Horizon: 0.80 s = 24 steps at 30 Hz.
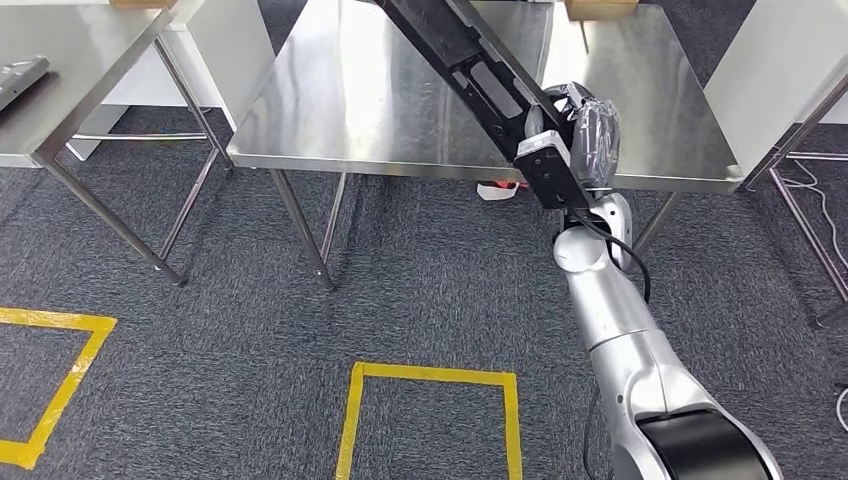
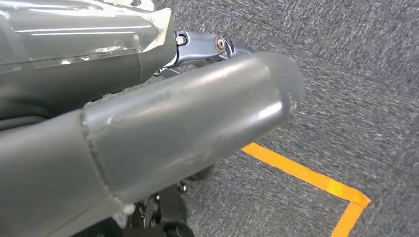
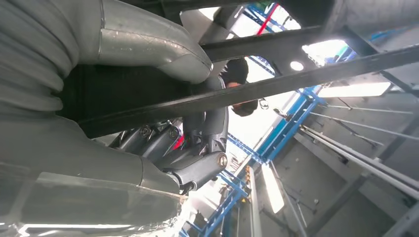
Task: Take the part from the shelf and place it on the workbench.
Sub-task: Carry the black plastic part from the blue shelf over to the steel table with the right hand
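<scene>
A long black metal part (image 1: 470, 70) slants over the steel workbench (image 1: 340, 110), its lower end jutting past the table's front edge. My right hand (image 1: 593, 140), on the silver arm rising from below, grips that lower end. In the right wrist view the thumb (image 3: 148, 44) lies over the part's black bar (image 3: 276, 84) and the darker fingers (image 3: 197, 165) curl beneath it. My left hand (image 2: 148, 133) hangs over the grey carpet with its thick thumb stretched out and nothing in it.
A second steel table (image 1: 80, 50) stands to the left and another table's frame (image 1: 800, 150) to the right. Yellow tape squares (image 1: 430, 377) mark the carpet in front. A small red and white scrap (image 1: 497, 189) lies under the workbench.
</scene>
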Tool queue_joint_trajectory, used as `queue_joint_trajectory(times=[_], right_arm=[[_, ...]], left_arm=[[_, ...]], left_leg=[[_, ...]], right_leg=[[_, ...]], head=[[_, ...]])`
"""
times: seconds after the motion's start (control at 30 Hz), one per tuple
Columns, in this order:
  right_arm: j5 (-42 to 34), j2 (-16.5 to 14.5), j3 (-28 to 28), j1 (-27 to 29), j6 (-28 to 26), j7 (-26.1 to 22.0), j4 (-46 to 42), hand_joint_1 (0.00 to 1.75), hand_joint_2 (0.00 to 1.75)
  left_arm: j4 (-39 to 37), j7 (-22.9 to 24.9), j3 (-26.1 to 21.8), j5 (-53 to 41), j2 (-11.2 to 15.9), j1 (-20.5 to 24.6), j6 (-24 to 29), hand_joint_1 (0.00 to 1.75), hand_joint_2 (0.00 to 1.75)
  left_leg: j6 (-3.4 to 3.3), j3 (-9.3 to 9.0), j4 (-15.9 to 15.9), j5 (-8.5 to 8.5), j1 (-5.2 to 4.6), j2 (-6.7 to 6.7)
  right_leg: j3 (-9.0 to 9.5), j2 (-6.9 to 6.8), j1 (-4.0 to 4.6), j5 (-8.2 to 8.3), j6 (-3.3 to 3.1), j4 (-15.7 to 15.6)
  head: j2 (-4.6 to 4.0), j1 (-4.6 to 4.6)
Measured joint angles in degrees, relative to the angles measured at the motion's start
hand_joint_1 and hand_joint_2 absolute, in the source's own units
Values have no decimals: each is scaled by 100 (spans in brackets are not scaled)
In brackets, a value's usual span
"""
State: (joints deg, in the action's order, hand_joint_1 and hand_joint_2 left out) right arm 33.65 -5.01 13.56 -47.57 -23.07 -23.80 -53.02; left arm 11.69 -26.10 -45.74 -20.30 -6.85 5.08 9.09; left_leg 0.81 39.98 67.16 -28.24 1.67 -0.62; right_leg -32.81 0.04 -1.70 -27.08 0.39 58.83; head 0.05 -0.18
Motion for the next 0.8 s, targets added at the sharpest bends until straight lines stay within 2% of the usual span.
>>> queue_joint_trajectory(times=[0.03, 0.07, 0.1, 0.13, 0.2, 0.23, 0.3, 0.33, 0.4, 0.43, 0.47, 0.57, 0.6, 0.63, 0.67, 0.7, 0.73, 0.77, 0.8], right_arm=[[-3, 0, -1, 2, -4, -2, 7, 175, 175], [-5, 0, 0, 8, -7, -3, 15, 175, 175], [-5, 0, 1, 14, -9, -3, 21, 175, 175], [-4, 0, 3, 18, -10, -3, 25, 175, 175], [-5, 1, 7, 19, -12, -3, 25, 175, 175], [-7, 2, 8, 14, -14, -3, 26, 175, 175], [-11, 3, 8, 11, -18, -4, 26, 175, 175], [-10, 2, 9, 15, -21, -4, 26, 175, 175], [-4, 0, 12, 31, -22, 2, 21, 175, 175], [1, 2, 15, 27, -23, 4, 19, 175, 175], [2, 4, 18, 17, -23, 6, 17, 175, 175], [1, 9, 29, 14, -23, 6, 18, 175, 175], [2, 11, 33, 32, -23, 7, 19, 175, 175], [4, 15, 35, 48, -23, 8, 20, 175, 175], [5, 19, 38, 60, -23, 11, 20, 175, 175], [5, 23, 39, 65, -23, 15, 21, 175, 175], [5, 30, 40, 65, -24, 18, 22, 175, 175], [5, 32, 45, 64, -25, 20, 24, 175, 175], [6, 28, 52, 67, -26, 22, 22, 175, 175]], left_arm=[[0, 0, -1, -1, 1, -3, 0, 0, 0], [0, -1, -1, 0, 1, -7, -1, 0, 0], [0, -1, -2, 1, 1, -11, -3, 0, 0], [0, -2, -2, 1, 1, -12, -5, 0, 0], [0, -3, -4, 2, 8, -11, -9, 0, 0], [-1, -4, -4, 2, 12, -8, -11, 0, 0], [1, -8, -4, 2, 21, -3, -17, 0, 0], [1, -9, -4, 3, 23, -3, -19, 0, 0], [2, -11, -7, 7, 21, -8, -23, 0, 0], [2, -11, -7, 8, 19, -4, -26, 0, 0], [2, -11, -7, 8, 16, 4, -29, 0, 0], [2, -9, -7, 8, 4, 24, -34, 0, 0], [2, -8, -7, 8, -3, 20, -37, 0, 0], [2, -7, -7, 8, -10, 13, -39, 0, 0], [2, -5, -7, 8, -16, 6, -39, 0, 0], [2, -4, -7, 7, -21, 1, -39, 0, 0], [2, -4, -7, 4, -22, -1, -39, 0, 0], [2, -4, -7, 1, -20, -1, -39, 0, 0], [2, -4, -7, -5, -18, -2, -38, 0, 0]], left_leg=[[9, 226, 372, -135, 0, 20], [9, 418, 639, -198, 0, 29], [-5, 524, 720, -160, -2, 32], [-35, 513, 570, -7, -9, 34], [-150, 234, -161, 454, -50, 52], [-208, 92, -490, 574, -83, 72], [-294, -57, -795, 598, -149, 97], [-320, -87, -828, 556, -172, 97], [-377, -234, -942, 597, -168, 76], [-397, -316, -989, 598, -155, 69], [-409, -382, -1028, 601, -139, 58], [-416, -444, -1044, 539, -131, 13], [-405, -467, -1043, 508, -128, -8], [-384, -497, -1039, 476, -121, -31], [-359, -537, -1033, 442, -112, -49], [-325, -574, -1022, 401, -104, -65], [-285, -605, -1004, 360, -100, -76], [-243, -617, -990, 320, -102, -82], [-203, -621, -970, 291, -106, -84]], right_leg=[[15, -3, 23, -21, -31, 0], [33, -6, 47, -43, -60, 0], [54, -5, 70, -65, -82, 1], [85, -4, 90, -93, -95, 0], [168, -3, 116, -161, -100, -6], [204, -2, 130, -193, -89, -14], [248, -7, 135, -229, -35, -30], [274, -10, 147, -222, 12, -29], [310, -17, 159, -236, 78, 30], [266, -16, 163, -271, 96, 146], [146, -13, 155, -335, 102, 361], [-506, -5, 109, -612, 140, 1285], [-664, -4, 92, -635, 172, 1409], [-724, -5, 71, -553, 228, 1339], [-678, -6, 46, -362, 305, 1065], [-566, -7, 16, -100, 390, 653], [-465, -9, 13, 82, 420, 291], [-369, -14, 22, 198, 384, 31], [-324, -16, 33, 259, 307, -98]], head=[[1, -4], [0, -3], [0, -4], [0, -4], [-1, -4], [-1, 4], [-1, 7], [-1, 7], [-1, 3], [-2, 5], [-2, 11], [-1, 22], [-1, 22], [-1, 23], [-1, 23], [-1, 26], [-1, 28], [-1, 33], [-1, 30]])
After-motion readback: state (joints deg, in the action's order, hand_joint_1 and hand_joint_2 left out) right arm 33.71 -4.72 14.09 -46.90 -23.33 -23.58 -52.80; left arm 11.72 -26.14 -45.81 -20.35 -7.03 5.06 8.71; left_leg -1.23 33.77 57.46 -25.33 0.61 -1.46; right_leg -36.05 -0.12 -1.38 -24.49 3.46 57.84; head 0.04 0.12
